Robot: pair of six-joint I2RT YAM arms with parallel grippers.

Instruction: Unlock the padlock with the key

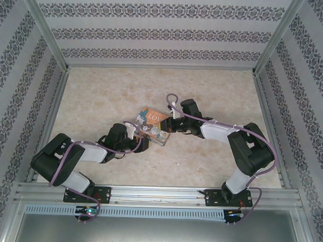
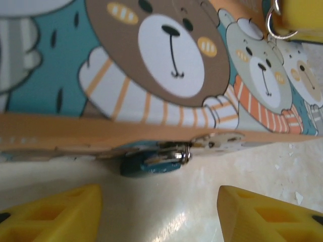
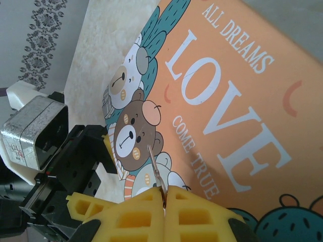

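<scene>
My left gripper [image 2: 159,214] sits at the tin's [image 2: 166,60] long side wall. Its 2 yellow fingers [image 2: 55,214] are spread to a middling width with nothing between them. Just ahead of that gap is the padlock [image 2: 150,164]. It hangs from the tin's clasp, with its teal body lying on the table [image 1: 98,97] against the tin's wall and its silvery shackle through the clasp.

I judge the padlock to be tiny, light, hard and slick. Since it hangs loose, it will likely swing or twist away at a nudge. I would take it across the 2 flat faces of the body, low and clear of the shackle, and hold it square so the keyhole end stays free.

Over the tin's lid, my right gripper [image 3: 164,194] is pinched shut on the key [image 3: 154,169]. The thin blade pokes out from between the 2 pads. The key looks stiff but very slim, so it could pivot in the soft pads if it meets the keyhole off-line. It is well short of the padlock, up above the tin's lid.
</scene>
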